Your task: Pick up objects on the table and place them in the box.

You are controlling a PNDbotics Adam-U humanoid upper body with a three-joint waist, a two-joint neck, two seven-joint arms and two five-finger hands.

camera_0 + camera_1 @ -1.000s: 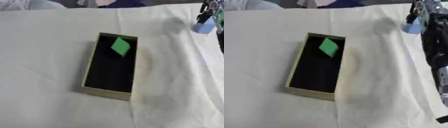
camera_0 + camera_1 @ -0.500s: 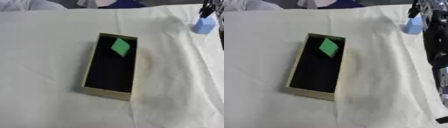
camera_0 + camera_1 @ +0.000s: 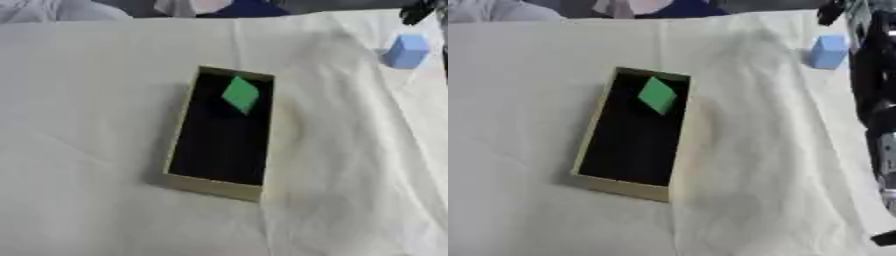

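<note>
blue block [image 3: 406, 50] sitting upper right on the cloth-covered bench [image 3: 87, 125], just below the right robot hand [image 3: 837, 11], finger state impossible to tell. green piece [image 3: 240, 94] inside the box [image 3: 210, 185], centre frame.

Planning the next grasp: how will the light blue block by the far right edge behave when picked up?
The light blue block looks flat-faced and boxy, so it probably stays put rather than rolling. It seems rigid. It sits on a wrinkled cloth, which may drag if pushed.

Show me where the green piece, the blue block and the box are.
green piece [image 3: 240, 94], left eye view, its middle.
blue block [image 3: 406, 51], left eye view, its front face.
box [image 3: 213, 187], left eye view, its near wall.
</note>
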